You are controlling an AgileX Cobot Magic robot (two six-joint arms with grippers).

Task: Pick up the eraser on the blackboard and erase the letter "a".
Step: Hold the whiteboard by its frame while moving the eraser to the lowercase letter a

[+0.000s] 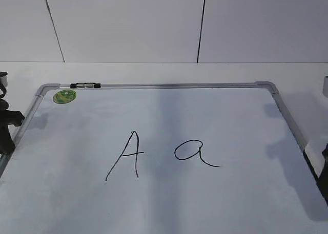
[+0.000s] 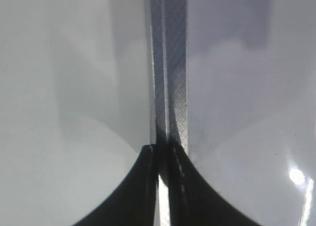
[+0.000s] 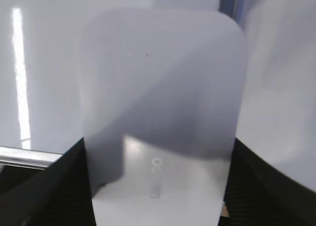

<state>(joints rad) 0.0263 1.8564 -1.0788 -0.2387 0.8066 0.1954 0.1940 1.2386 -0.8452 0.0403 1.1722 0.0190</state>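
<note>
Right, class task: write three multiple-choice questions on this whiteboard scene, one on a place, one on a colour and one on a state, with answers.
1. In the exterior view, relative to the capital "A", the letter "a" lies: A to its left; B to its right; C above it.
2. The round sticker is: A red; B green; C blue.
3. The letter "a" is: A whole; B half wiped; C gone.

Answers: B, it is written to the right; B, green against the blackboard corner; A, loop and tail are unbroken.

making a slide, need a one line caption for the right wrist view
Right pincer with its fingers on either side of the white eraser, above the whiteboard.
</note>
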